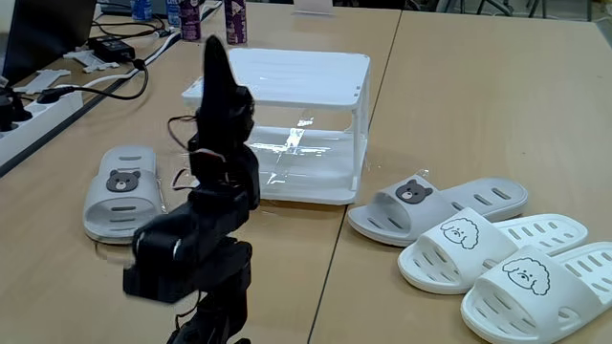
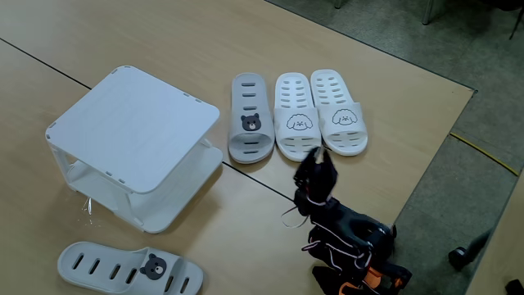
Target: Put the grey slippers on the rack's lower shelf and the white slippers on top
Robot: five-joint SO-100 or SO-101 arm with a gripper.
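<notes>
sitting on a wooden table (image 1: 459, 105): the rack (image 1: 287, 76), white, with solid top and glossy lower shelf (image 1: 306, 162), both tiers bare. showing in a fixed view as a white two-tier stand (image 2: 131, 135) at left.

lying apart from the others, one of the grey slippers (image 1: 120, 191), left of the rack in a fixed view, bear emblem facing up; appearing in the other fixed view at bottom left (image 2: 123, 270), below the rack.

lying to the right of the rack, the second grey slipper (image 1: 430, 205), with the white slippers beside it: one (image 1: 492, 248) touching it or nearly so, the other (image 1: 540, 287) just beyond. seen from above, forming a row of three, side by side: grey (image 2: 250, 119), white (image 2: 296, 115), white (image 2: 337, 111), dog faces outlined on the straps.

rising in front of the rack in a fixed view, the black arm with its fingers (image 1: 215, 57) pointing up, holding nothing; pressed together or close to it, though hard to tell for certain. in the other fixed view, fingers (image 2: 315, 164) hovering just below the row of three, near the toe ends of the white pair, not touching any slipper.
</notes>
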